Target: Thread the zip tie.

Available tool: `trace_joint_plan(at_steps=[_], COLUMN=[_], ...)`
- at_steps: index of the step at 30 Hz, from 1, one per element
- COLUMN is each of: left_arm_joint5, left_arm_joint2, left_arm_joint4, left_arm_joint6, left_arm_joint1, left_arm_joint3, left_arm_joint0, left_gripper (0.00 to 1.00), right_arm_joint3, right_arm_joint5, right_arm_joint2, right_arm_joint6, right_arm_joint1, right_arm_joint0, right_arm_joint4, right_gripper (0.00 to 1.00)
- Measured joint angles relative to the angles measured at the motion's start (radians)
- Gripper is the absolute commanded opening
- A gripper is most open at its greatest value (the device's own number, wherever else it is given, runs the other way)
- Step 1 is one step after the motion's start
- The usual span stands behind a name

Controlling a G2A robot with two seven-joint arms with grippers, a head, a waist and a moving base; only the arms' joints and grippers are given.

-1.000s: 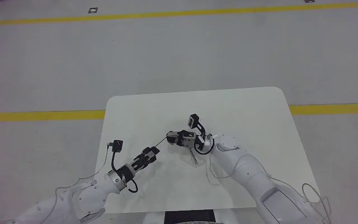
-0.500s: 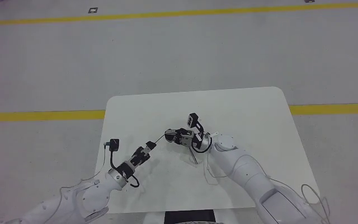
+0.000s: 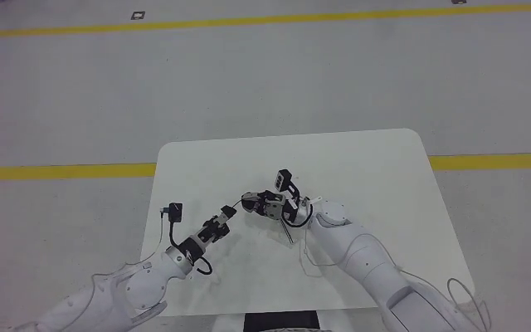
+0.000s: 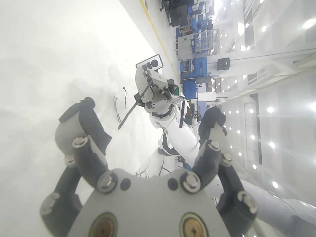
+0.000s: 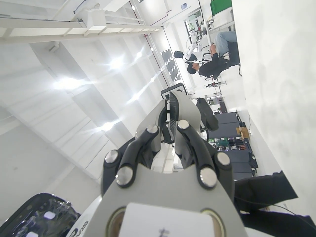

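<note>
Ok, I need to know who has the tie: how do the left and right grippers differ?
The left gripper is open, with nothing between its fingers; the right gripper is shut on the zip tie. The left gripper sits nearer the table edge; the right gripper is nearer its middle. Both face each other above the table.

This is a large robotics lab hall. The white surface (image 3: 365,166) stands on a grey floor (image 3: 249,91) taped with yellow lines (image 3: 249,21). Beyond the surface are blue storage racks (image 4: 196,63), dark partitions (image 5: 229,119) and a green screen (image 5: 220,6). Above the surface are white beams (image 5: 49,23) and rows of ceiling lights (image 4: 270,109).
</note>
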Motion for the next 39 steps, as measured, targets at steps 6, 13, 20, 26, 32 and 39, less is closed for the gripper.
trace_joint_plan(at_steps=[6,13,20,26,32,39], left_arm_joint5=[0.000,0.000,0.000,0.000,0.000,0.000], left_arm_joint2=[-0.038,-0.084,-0.128,-0.166,-0.203,-0.241], left_arm_joint4=[0.011,0.009,0.016,0.025,0.036,0.046], left_arm_joint6=[0.004,-0.016,-0.049,-0.067,-0.076,-0.093], left_arm_joint1=[-0.015,-0.028,-0.040,-0.050,-0.058,-0.070], left_arm_joint3=[0.017,0.017,0.018,0.018,0.019,0.023], left_arm_joint0=[0.024,0.059,0.090,0.117,0.145,0.175], left_gripper=[0.06,0.00,0.00,0.08,0.09,0.12], right_arm_joint3=[0.000,-0.006,-0.002,0.002,0.003,-0.003], right_arm_joint5=[0.007,0.013,0.013,0.010,-0.002,-0.030], right_arm_joint2=[0.000,-0.003,-0.007,-0.011,-0.014,-0.016], right_arm_joint6=[0.005,0.006,0.008,0.014,0.032,0.055], right_arm_joint1=[0.003,0.002,-0.002,-0.004,-0.005,-0.005], right_arm_joint0=[0.000,0.002,0.005,0.007,0.010,0.013], right_arm_joint4=[-0.024,-0.031,-0.030,-0.035,-0.040,-0.056], right_gripper=[0.00,0.00,0.00,0.00,0.00,0.00])
